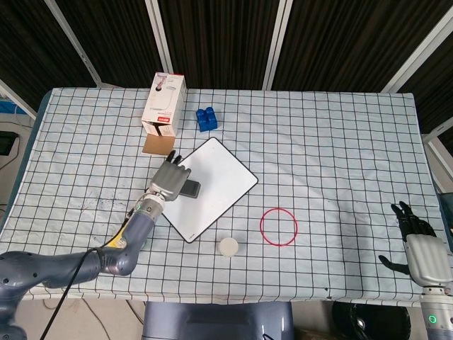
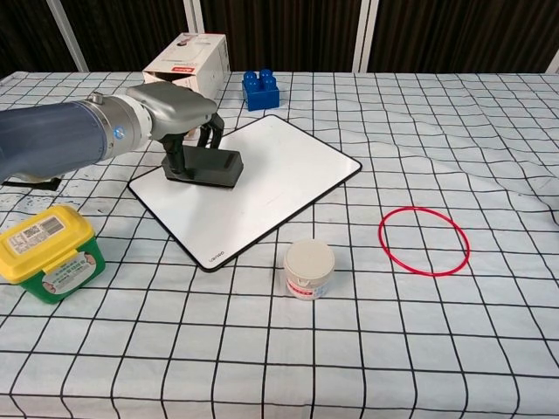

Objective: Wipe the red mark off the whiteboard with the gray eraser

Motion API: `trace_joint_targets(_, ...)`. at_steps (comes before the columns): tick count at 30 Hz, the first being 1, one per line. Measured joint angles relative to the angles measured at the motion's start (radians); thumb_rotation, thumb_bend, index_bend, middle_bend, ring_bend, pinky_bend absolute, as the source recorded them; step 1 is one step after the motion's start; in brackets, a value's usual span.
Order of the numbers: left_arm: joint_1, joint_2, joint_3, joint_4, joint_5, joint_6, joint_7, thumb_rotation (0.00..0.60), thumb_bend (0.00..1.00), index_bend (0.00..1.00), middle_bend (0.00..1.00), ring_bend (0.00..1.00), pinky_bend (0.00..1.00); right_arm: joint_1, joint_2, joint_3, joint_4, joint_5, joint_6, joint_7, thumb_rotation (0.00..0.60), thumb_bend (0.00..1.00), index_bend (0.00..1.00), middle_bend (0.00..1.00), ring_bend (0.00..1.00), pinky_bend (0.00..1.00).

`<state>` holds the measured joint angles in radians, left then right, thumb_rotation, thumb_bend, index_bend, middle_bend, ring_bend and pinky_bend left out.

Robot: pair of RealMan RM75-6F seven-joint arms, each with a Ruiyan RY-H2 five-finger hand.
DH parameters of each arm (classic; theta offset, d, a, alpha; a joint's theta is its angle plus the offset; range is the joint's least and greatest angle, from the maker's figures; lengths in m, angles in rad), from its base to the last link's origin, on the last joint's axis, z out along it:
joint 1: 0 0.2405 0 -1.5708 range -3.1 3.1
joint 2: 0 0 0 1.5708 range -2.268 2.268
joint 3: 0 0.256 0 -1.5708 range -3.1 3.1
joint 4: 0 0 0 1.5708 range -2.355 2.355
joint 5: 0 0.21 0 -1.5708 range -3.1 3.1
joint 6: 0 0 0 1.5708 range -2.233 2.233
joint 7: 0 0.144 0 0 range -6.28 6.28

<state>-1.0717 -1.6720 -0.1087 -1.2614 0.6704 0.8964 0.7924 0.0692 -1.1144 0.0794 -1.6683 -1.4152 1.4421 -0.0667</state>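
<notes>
The whiteboard lies tilted on the checked cloth, and its surface looks plain white with no red mark showing. My left hand grips the dark gray eraser and presses it flat on the board's left part. My right hand hangs open at the table's right edge, far from the board; only the head view shows it.
A red ring lies right of the board, a white round jar in front of it. Behind stand a cardboard box and a blue brick. A green tub with yellow lid sits front left.
</notes>
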Motion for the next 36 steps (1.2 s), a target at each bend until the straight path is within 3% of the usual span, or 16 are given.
trace_joint_targets(7, 0.011, 0.025, -0.002, -0.025, -0.039, 0.002, 0.015, 0.6, 0.25, 0.48, 0.48, 0.11, 0.07, 0.002, 0.0, 0.0, -0.001, -0.002, -0.001, -0.004, 0.6, 0.04, 0.0, 0.03, 0.17, 0.2)
trace_joint_targets(12, 0.021, 0.082, -0.03, -0.103, -0.032, 0.022, -0.018, 0.6, 0.25, 0.46, 0.48, 0.11, 0.07, 0.002, -0.002, 0.0, -0.002, -0.001, -0.001, -0.006, 0.6, 0.04, 0.0, 0.03, 0.17, 0.2)
trace_joint_targets(19, 0.04, 0.205, -0.021, -0.258, 0.005, 0.063, -0.007, 0.6, 0.25, 0.47, 0.48, 0.11, 0.07, 0.002, -0.003, 0.0, -0.001, -0.003, 0.001, -0.011, 0.6, 0.04, 0.0, 0.03, 0.17, 0.2)
trace_joint_targets(28, 0.121, 0.43, 0.043, -0.436, 0.047, 0.124, -0.008, 0.6, 0.25, 0.47, 0.48, 0.11, 0.07, 0.001, -0.003, -0.001, -0.003, -0.006, 0.005, -0.012, 0.6, 0.04, 0.0, 0.03, 0.17, 0.2)
trace_joint_targets(36, 0.225, 0.498, 0.117, -0.398, 0.178, 0.111, -0.154, 0.6, 0.25, 0.47, 0.48, 0.11, 0.07, 0.001, -0.006, -0.002, -0.005, -0.01, 0.008, -0.02, 0.6, 0.04, 0.0, 0.03, 0.17, 0.2)
